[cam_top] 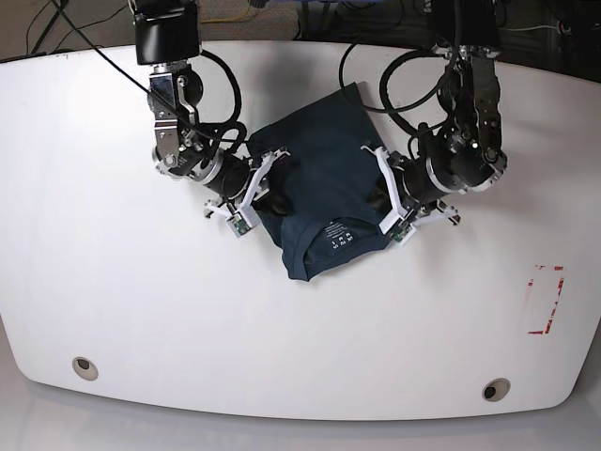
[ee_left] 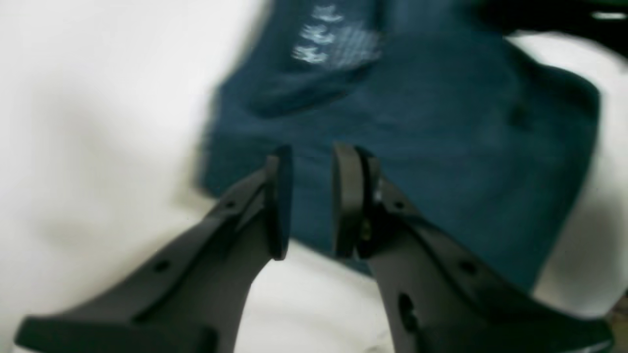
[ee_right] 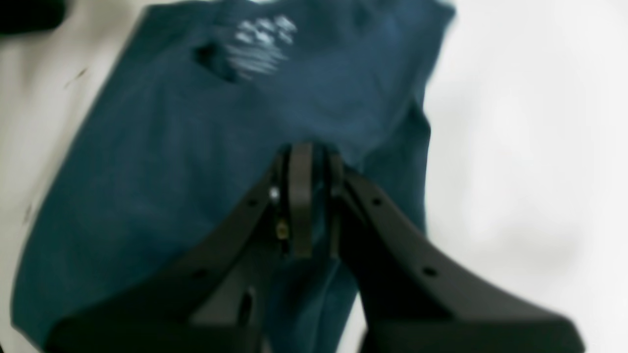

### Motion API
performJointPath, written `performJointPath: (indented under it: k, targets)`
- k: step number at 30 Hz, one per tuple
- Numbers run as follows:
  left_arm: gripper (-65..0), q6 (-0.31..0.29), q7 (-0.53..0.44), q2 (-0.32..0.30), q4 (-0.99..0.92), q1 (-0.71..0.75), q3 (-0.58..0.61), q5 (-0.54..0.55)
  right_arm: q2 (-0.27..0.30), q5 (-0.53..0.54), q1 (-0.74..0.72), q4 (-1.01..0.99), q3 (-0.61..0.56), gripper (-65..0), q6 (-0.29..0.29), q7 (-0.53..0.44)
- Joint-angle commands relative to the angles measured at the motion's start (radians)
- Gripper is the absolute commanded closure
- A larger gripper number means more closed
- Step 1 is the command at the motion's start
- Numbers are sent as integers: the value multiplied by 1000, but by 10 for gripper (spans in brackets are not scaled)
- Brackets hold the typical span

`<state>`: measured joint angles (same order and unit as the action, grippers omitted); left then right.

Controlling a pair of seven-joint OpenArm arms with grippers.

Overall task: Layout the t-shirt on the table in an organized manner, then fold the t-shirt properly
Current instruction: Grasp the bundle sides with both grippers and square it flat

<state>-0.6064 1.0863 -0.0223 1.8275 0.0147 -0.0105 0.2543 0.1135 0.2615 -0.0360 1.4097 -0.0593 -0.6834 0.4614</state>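
Observation:
The dark teal t-shirt (cam_top: 319, 178) is held up between my grippers, folded and slightly skewed, over the middle of the white table (cam_top: 141, 301), its neck label (cam_top: 338, 235) facing up near the front edge. My right gripper (cam_top: 266, 183) sits at the shirt's left side; in the right wrist view the right gripper (ee_right: 314, 147) is shut with teal cloth (ee_right: 171, 171) pinched at its tips. My left gripper (cam_top: 383, 199) is at the shirt's right side. In the left wrist view the left gripper (ee_left: 314, 152) is closed to a small gap, with teal cloth held between its fingers.
A red tape rectangle (cam_top: 545, 301) marks the table at the right. Two round grommet holes (cam_top: 84, 366) (cam_top: 495, 388) sit near the front edge. Black cables (cam_top: 225, 85) loop behind both arms at the back of the table.

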Motion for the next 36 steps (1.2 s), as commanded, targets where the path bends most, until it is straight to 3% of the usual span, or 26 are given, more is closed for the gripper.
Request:
performJointPath:
  k: [1,6,14,20,25,34,36]
  targets:
    - [-119,1,-62,-11,-47,-2,1,0,1,19,-14,-33,0,-33,-15,-51]
    - [-119,1,-176,-57,-245,-12,2,3,1,19,41,-43,0,-33,-15,-74]
    - [-119,1,-257,-107,-449,-97,2,4,-16,20,123,38,0,-33,-15,-76]
    - [-119,-2,-258,-130,-429,-108,1,4,-64,20,147,73,0,-33,-15,-71]
    - [-119,-50,-246,-167,-351,-100,-3,4,-88,20,146,85,-1,-33,-15,-34]
    - [-119,-68,-137,-176,-157,-97,-27,3,-88,20,147,202,3,-33,-15,-16]
    - [-119,-68,-119,-173,-105,-97,-46,1,-88,20,147,253,8,-33,-15,32]
